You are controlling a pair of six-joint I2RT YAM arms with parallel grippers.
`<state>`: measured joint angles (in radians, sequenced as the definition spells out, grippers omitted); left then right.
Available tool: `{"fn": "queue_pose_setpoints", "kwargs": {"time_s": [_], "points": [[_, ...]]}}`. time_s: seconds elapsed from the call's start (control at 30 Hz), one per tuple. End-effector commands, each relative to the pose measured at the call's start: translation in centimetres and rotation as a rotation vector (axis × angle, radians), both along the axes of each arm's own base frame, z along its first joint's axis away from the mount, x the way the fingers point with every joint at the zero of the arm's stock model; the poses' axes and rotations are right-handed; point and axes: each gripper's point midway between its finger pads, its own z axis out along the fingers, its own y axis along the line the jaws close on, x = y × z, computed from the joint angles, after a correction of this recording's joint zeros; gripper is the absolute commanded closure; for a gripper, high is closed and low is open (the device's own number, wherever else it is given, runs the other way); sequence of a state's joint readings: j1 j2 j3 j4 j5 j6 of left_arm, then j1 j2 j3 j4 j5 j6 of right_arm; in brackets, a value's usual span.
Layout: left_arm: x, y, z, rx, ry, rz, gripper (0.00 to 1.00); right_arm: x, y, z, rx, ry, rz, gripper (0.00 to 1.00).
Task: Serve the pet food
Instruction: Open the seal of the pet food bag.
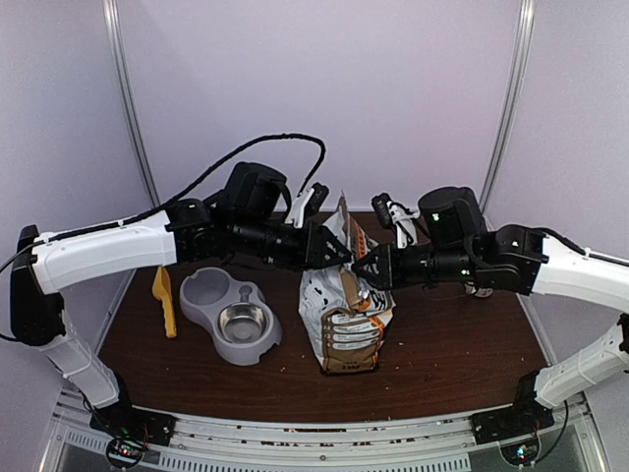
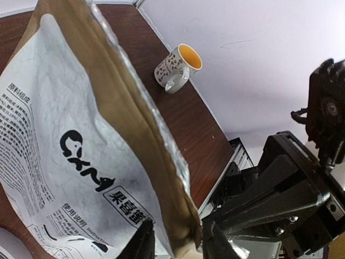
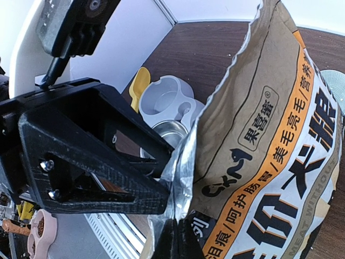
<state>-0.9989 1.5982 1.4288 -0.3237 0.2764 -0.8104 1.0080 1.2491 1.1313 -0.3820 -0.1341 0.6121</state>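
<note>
Dark brown tabletop is framed by pale lilac walls, and on it none of the dry brown kibble can be seen; it is judged to lie inside the upright silver-white printed bag with orange-brown trim (image 1: 346, 315), stood near the middle. The bag's foil-lined mouth is met from both sides: the left gripper (image 1: 337, 253) is still open around one lip and the right gripper (image 1: 364, 265) is closed on the opposite lip. Just to the bag's left a grey double pet bowl with a steel insert (image 1: 231, 315) is set, with a yellow plastic scoop (image 1: 165, 300) beyond it. The lips should be drawn apart evenly and gently, with the base kept planted — a jerk could tip the bag or tear the foil.
</note>
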Motion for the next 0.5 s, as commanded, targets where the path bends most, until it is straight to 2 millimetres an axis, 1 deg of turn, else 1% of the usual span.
{"fn": "queue_pose_setpoints", "kwargs": {"time_s": [0.0, 0.07, 0.2, 0.3, 0.4, 0.47], "points": [[-0.6, -0.1, 1.5, -0.029, -0.025, -0.009, 0.72, -0.9, -0.3, -0.6, -0.006, 0.027, 0.024, 1.0], [-0.6, -0.2, 1.3, -0.027, -0.02, -0.014, 0.77, -1.0, -0.2, -0.6, -0.001, 0.032, 0.033, 1.0], [-0.9, -0.8, 0.9, -0.023, -0.01, -0.03, 0.78, -1.3, 0.0, -0.5, 0.004, 0.034, 0.05, 1.0], [-1.0, -1.1, 0.9, -0.022, -0.011, -0.035, 0.93, -1.4, 0.0, -0.5, 0.004, 0.034, 0.054, 1.0], [-0.9, -1.0, 1.3, -0.025, -0.022, -0.028, 0.99, -1.4, -0.4, -0.5, -0.011, 0.032, 0.038, 1.0], [-0.8, -0.8, 1.5, -0.026, -0.031, -0.018, 1.0, -1.1, -1.2, -0.5, -0.033, 0.023, 0.002, 1.0]]}}
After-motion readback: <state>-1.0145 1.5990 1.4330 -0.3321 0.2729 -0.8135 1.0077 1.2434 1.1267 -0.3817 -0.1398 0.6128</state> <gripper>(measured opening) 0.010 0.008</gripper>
